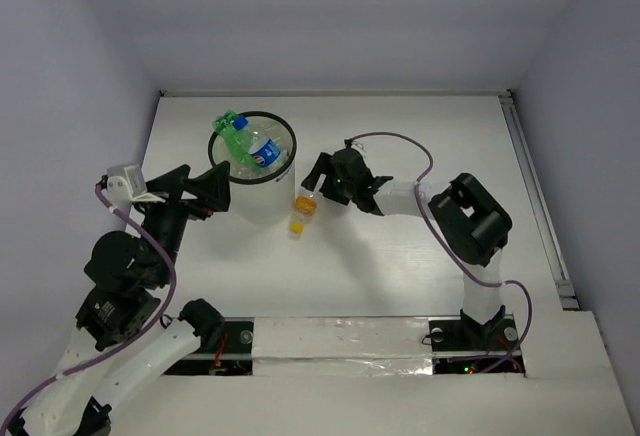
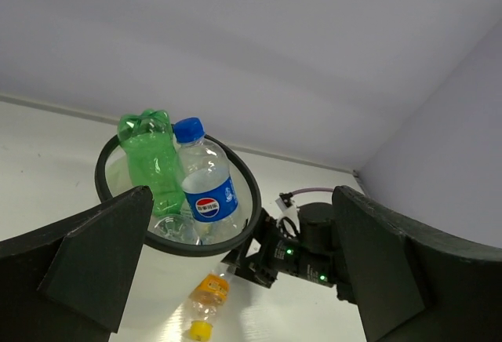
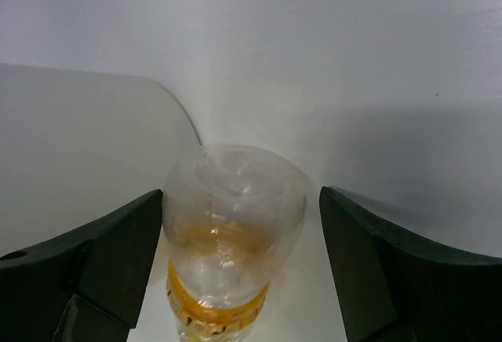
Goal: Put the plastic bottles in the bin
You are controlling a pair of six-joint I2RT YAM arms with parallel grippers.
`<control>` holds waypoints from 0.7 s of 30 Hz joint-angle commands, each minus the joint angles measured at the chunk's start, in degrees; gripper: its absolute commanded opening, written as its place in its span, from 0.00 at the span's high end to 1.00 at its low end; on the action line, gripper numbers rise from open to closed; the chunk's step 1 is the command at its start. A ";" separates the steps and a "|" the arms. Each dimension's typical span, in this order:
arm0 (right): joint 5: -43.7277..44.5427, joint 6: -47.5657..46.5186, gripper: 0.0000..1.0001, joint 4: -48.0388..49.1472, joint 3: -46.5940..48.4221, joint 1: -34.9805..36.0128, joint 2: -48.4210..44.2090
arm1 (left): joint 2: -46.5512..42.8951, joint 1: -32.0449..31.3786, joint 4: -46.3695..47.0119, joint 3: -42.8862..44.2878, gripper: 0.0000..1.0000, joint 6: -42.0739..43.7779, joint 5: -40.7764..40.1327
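The orange-capped bottle (image 1: pixel 303 210) lies beside the bin (image 1: pixel 256 202), base toward the right claw (image 1: pixel 312 188), whose open jaws straddle it. The left claw (image 1: pixel 220 190) gapes empty.

The green bottle (image 1: pixel 233 134) and blue-capped bottle (image 1: pixel 261 150) jut from the bin (image 1: pixel 262 206), crowding its mouth; the counter (image 1: pixel 400 126) beyond lies open.

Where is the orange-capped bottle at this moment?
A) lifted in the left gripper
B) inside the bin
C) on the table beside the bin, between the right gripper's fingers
C: the orange-capped bottle lies on the table outside the bin, and the right gripper has its fingers open on either side of it.
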 commanded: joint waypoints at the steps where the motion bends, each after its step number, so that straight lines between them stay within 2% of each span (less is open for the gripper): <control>1: -0.36 0.45 0.15 -3.29 4.71 -0.43 2.10 | -2.53 -0.07 2.09 -1.33 0.01 -0.21 2.27; 3: -1.76 -0.08 0.19 -3.99 5.68 -0.43 3.50 | -3.41 -0.07 2.18 -2.47 0.01 -0.04 2.00; 6: -1.41 0.27 0.30 -2.25 4.37 -0.43 3.42 | -3.94 -0.07 2.09 -3.70 0.01 0.31 1.57; 7: -1.32 0.27 0.30 -1.63 3.67 -0.43 2.64 | -4.03 -0.07 2.18 -4.05 0.01 0.40 1.39; 8: -1.06 0.71 0.41 -1.02 2.97 -0.43 2.11 | -4.12 -0.07 2.27 -4.32 0.01 0.66 1.13; 10: -0.45 0.71 0.48 0.31 0.95 -0.43 -0.34 | -4.47 -0.07 2.18 -4.41 0.01 0.76 0.60; 13: 1.92 -0.34 0.49 1.10 -2.30 -0.43 -4.21 | -5.17 -0.07 2.79 -5.20 0.01 0.93 -0.02; 17: 2.81 -5.42 0.49 0.22 -7.75 -0.43 -14.92 | -5.44 -0.07 2.36 -5.64 0.01 0.84 -2.12; 21: 8.05 -12.09 0.48 -7.74 -9.26 3.87 -31.77 | -8.50 -0.07 3.41 -6.69 0.01 0.40 -5.19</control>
